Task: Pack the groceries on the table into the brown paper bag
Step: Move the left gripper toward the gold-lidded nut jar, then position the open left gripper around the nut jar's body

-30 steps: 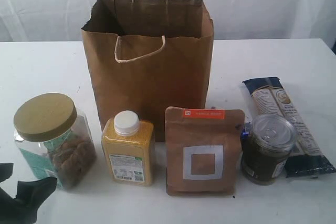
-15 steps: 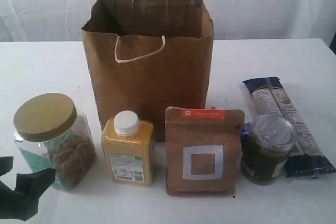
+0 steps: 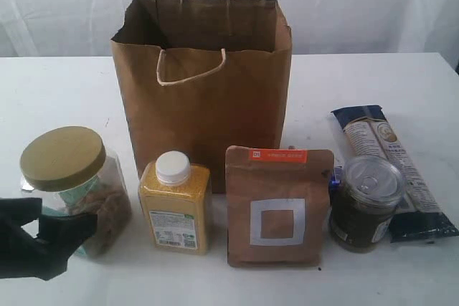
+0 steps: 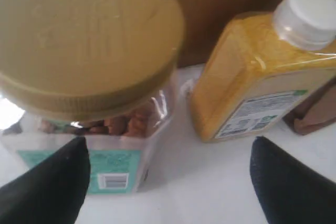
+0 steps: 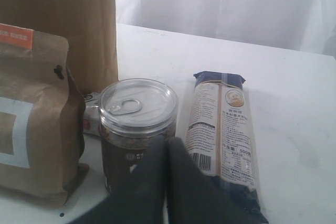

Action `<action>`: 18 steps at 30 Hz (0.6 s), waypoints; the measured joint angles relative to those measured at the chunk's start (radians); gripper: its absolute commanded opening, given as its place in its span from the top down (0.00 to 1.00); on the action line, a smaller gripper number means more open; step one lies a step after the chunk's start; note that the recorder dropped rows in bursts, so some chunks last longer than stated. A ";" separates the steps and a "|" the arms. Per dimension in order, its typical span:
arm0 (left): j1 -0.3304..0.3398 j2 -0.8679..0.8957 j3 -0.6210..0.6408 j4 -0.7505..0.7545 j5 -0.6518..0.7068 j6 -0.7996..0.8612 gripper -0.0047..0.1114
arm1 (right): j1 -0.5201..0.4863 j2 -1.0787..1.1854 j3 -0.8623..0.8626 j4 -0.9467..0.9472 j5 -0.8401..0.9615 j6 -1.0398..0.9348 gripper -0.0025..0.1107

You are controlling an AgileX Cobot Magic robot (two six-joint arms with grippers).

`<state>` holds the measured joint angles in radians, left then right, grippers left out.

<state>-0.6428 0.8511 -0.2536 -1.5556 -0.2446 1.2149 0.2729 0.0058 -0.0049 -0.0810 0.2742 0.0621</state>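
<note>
A white curtain (image 3: 358,5) hangs behind the white table (image 3: 64,91) I am working over. The paper bag (image 3: 208,105) stands upright and open-mouthed at the back, in the middle. All the groceries are out on the table in a row in front of it. The clear jar (image 3: 68,177) with its gold lid is on the far left, and the yellow bottle (image 3: 176,206) is just beside it. The brown pouch (image 3: 278,206) stands upright in the middle, with the small dark jar (image 3: 366,202) to its right. The long packet (image 3: 391,170) lies flat on the far right.

My left gripper (image 3: 56,220) sits low at the clear jar's near side with its fingers spread wide and nothing between them. In the left wrist view, one finger (image 4: 52,182) overlaps the jar's label and the other points toward the bottle; I cannot tell whether either touches.

My right gripper (image 5: 167,145) has its fingers pressed together on nothing, on the near side of the small dark jar and the packet.
</note>
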 measured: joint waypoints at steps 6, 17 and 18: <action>-0.002 0.000 -0.037 -0.160 0.078 0.293 0.27 | 0.000 0.000 0.000 0.000 0.000 0.000 0.98; -0.002 0.000 -0.037 -0.168 0.005 0.316 0.27 | 0.000 0.000 0.000 0.000 0.000 0.000 0.98; -0.004 0.000 -0.037 -0.168 -0.003 0.322 0.27 | 0.000 0.000 0.000 0.000 0.000 0.000 0.98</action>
<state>-0.6472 0.8511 -0.2903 -1.7232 -0.2477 1.5369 0.2729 0.0058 -0.0049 -0.0810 0.2742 0.0621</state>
